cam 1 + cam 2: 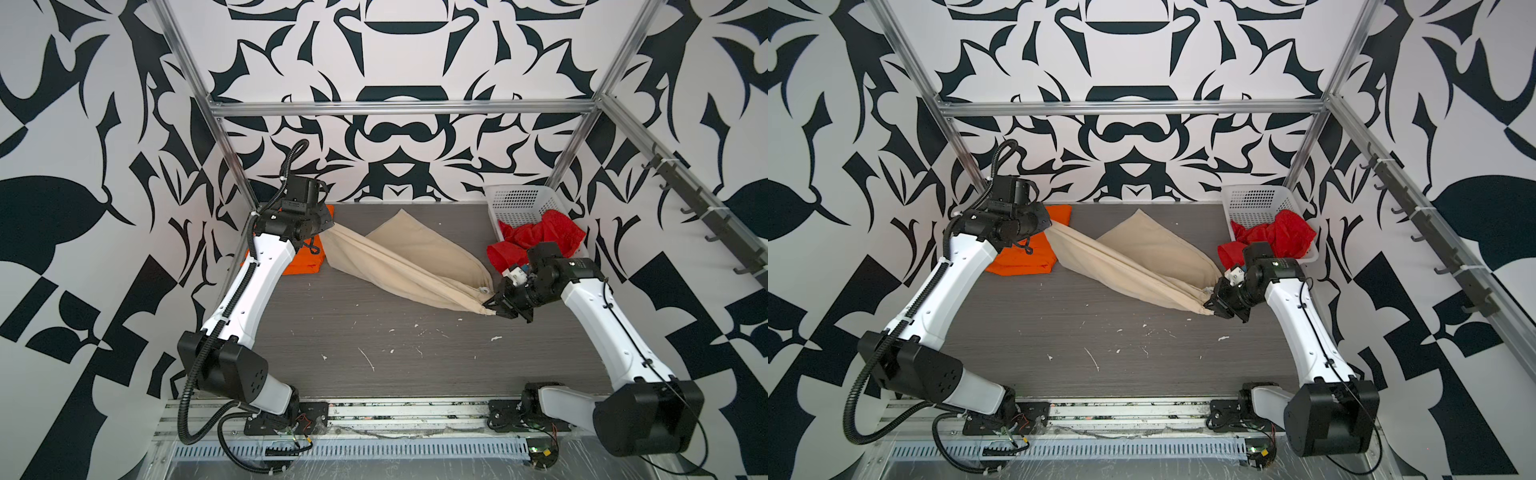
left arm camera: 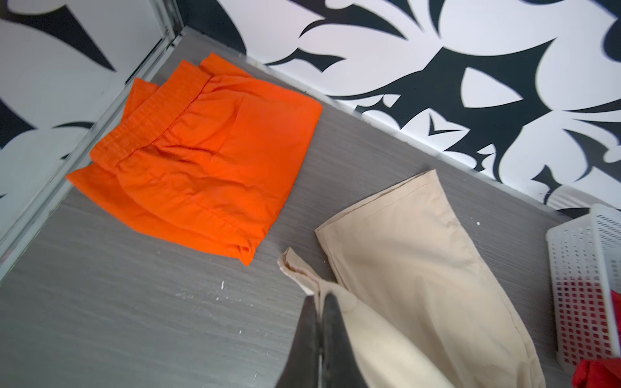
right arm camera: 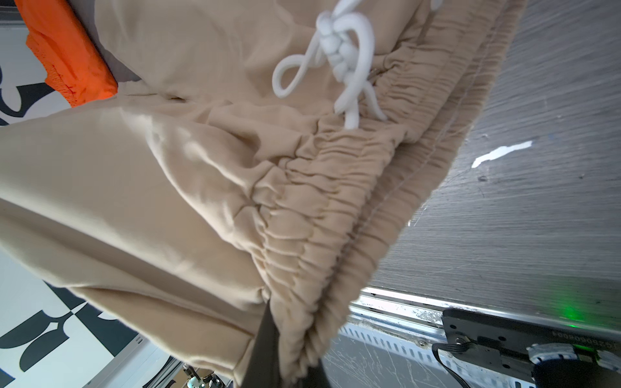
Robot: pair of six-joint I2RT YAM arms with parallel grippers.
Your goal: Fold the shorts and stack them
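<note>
The left pincer (image 2: 319, 302) and right pincer (image 1: 489, 306) clamp opposite ends of beige shorts (image 1: 399, 257), apparently stretching them for folding beside orange shorts (image 1: 303, 262).

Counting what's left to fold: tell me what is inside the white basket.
The red shorts lie crumpled in the basket, spilling over its near rim. Anything beneath them is covered.

The near half of the grey tabletop (image 1: 395, 353) is lying open from side to side. The beige shorts (image 1: 415, 257) are stretching diagonally across the middle, barring passage from front to back. The folded orange shorts (image 1: 303, 262) are occupying the far-left corner; the white perforated basket (image 1: 515, 199), with red shorts (image 1: 540, 237) spilling over, is filling the far-right corner.
</note>
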